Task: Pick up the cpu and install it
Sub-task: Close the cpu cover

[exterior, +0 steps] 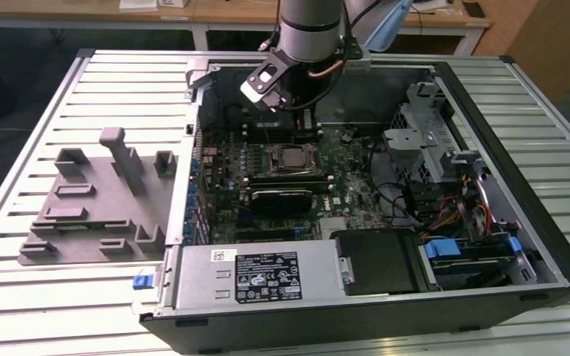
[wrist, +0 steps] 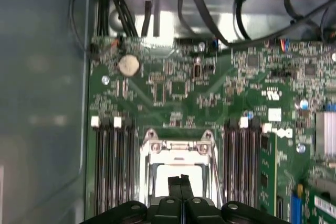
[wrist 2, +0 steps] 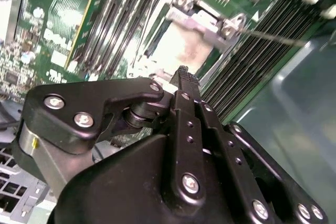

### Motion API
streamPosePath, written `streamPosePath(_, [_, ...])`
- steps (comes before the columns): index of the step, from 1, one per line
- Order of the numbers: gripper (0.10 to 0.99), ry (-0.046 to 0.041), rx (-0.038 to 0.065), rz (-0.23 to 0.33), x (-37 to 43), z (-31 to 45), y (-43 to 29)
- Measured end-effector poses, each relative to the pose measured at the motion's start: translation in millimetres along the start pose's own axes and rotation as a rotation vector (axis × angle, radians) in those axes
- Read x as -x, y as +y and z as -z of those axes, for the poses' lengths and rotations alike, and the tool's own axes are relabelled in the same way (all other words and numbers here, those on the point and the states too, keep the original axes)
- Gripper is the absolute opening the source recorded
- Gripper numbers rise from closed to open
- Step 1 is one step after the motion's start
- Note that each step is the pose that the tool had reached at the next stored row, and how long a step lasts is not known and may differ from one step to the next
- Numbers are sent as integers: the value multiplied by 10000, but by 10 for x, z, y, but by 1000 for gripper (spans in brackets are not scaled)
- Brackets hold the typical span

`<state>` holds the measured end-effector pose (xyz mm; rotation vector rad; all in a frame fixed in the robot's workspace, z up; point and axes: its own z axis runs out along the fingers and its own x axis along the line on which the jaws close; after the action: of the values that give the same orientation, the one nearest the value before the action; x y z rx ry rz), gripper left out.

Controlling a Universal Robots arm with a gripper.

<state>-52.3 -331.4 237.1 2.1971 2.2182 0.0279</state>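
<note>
The cpu (exterior: 293,157) is seen lying flat inside the square socket frame (wrist: 178,147) on the green motherboard (exterior: 349,174), with its bright top turned upward. The gripper (wrist: 181,180) is held above the socket, and its two black fingers are pressed together with nothing between them. The motherboard is housed in an open computer case (exterior: 562,267) laid on its side, where a power supply (exterior: 255,274) is also fitted. The case is placed on a slatted metal table (exterior: 57,311), beside a grey fixture tray (exterior: 97,200). Wooden desks (exterior: 235,11) are seen behind.
</note>
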Motion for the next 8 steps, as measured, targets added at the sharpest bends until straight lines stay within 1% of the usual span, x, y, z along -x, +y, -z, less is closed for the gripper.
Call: streamPosePath(8, [106, -1, 0, -1, -2, 6, -213])
